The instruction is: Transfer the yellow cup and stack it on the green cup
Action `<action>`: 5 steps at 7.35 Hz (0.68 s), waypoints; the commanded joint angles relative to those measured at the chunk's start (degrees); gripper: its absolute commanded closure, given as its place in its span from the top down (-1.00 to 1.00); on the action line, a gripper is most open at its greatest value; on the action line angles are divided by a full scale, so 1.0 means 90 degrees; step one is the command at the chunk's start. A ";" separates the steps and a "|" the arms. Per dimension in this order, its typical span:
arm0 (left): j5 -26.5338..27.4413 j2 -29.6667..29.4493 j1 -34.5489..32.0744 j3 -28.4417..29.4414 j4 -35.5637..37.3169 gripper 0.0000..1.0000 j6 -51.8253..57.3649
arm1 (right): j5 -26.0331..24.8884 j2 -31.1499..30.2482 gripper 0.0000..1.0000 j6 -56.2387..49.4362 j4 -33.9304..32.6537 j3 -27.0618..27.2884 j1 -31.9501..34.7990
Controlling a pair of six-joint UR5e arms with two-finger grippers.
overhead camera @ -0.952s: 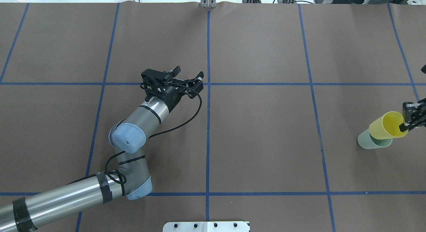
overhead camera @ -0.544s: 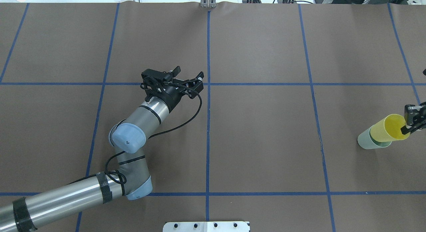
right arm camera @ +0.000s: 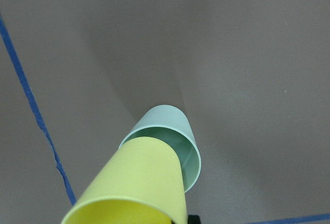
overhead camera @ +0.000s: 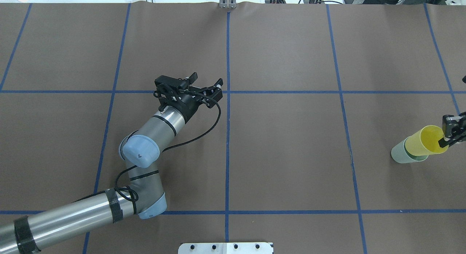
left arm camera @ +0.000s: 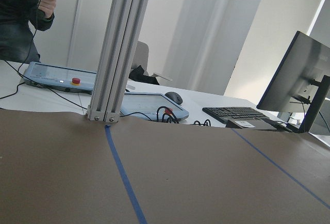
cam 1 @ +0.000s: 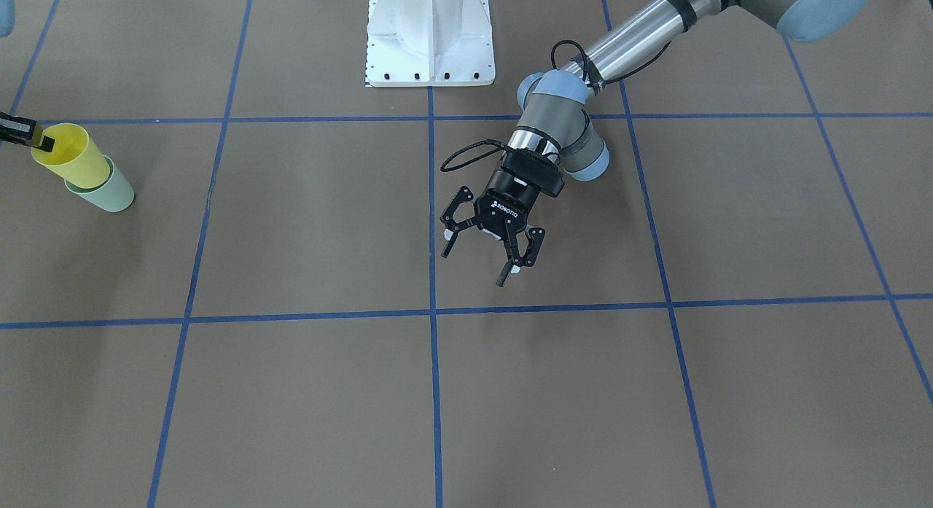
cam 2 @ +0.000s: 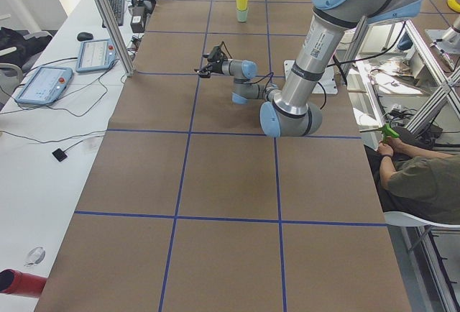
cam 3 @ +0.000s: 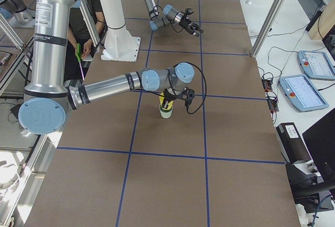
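Note:
The yellow cup [overhead camera: 422, 146] sits tilted with its base inside the green cup [overhead camera: 400, 154], which stands on the brown table at the far right. My right gripper [overhead camera: 445, 139] is shut on the yellow cup's rim, one finger inside the mouth. The right wrist view shows the yellow cup [right arm camera: 134, 182] entering the green cup [right arm camera: 172, 126]. In the front-facing view the yellow cup [cam 1: 69, 154] and green cup [cam 1: 109, 194] are at the left edge. My left gripper [overhead camera: 207, 79] is open and empty near the table's middle, also seen in the front-facing view [cam 1: 475, 266].
Blue tape lines [overhead camera: 227, 137] divide the brown table cover into squares. The white robot base plate [cam 1: 430, 34] is at the robot's side. An aluminium post [overhead camera: 227, 0] stands at the far edge. A seated person [cam 2: 424, 182] is beside the table.
The right gripper has kept the yellow cup in the green cup and barely moved. The left arm has not moved.

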 commanded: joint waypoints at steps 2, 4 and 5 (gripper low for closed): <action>0.0000 0.0000 0.0000 0.0000 0.0000 0.99 -0.0008 | 0.0000 0.0005 1.00 0.0019 0.0008 0.0017 -0.0002; 0.0000 0.0000 -0.0194 0.0000 0.0106 0.99 -0.0008 | -0.0058 0.0276 1.00 0.0039 0.0105 0.0154 -0.0002; -0.0039 0.0029 -0.0476 0.0010 0.0717 0.99 -0.0008 | -0.0271 0.0413 1.00 0.0049 0.0395 0.0096 0.0008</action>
